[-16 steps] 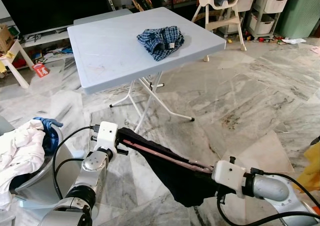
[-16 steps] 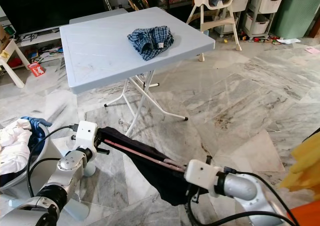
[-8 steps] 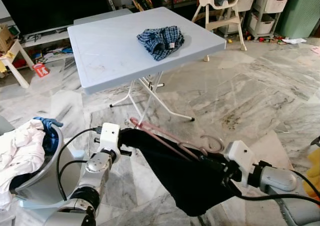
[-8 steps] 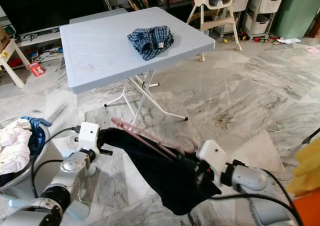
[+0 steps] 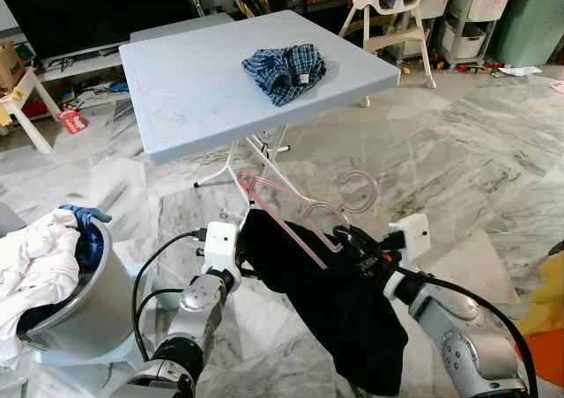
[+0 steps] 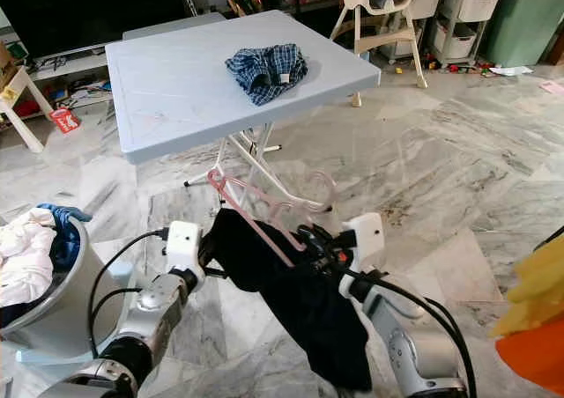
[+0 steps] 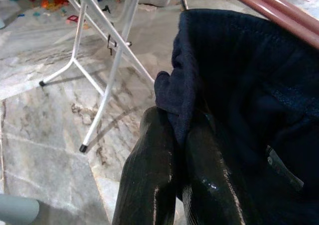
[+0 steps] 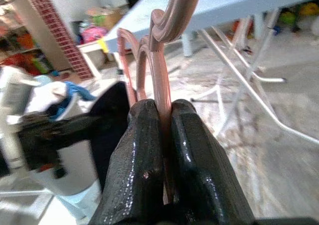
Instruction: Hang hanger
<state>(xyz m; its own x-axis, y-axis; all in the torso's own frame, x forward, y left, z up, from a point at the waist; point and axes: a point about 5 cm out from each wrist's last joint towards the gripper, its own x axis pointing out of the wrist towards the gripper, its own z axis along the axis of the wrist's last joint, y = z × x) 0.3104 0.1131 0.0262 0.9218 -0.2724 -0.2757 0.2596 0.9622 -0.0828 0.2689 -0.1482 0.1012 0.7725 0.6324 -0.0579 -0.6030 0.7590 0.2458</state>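
**Hanger raised upright, garment draped**

The pink hanger (image 5: 295,217) now stands higher and steeper than a second ago, hook up, in front of the table (image 5: 176,90). This suggests working the hanger into the garment. The right pincer (image 8: 162,135) is pressed together on the hanger's neck. The left pincer (image 7: 182,150) pinches the dark garment (image 5: 344,301) at its edge.

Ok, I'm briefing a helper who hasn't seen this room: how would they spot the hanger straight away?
Start at the pale blue folding table with the checked cloth on it. In front of it, nearer the robot, the two grippers hold a dark garment between them. The hanger is the thin pink frame rising from that garment, clamped in the right gripper, with a curled hook on top.
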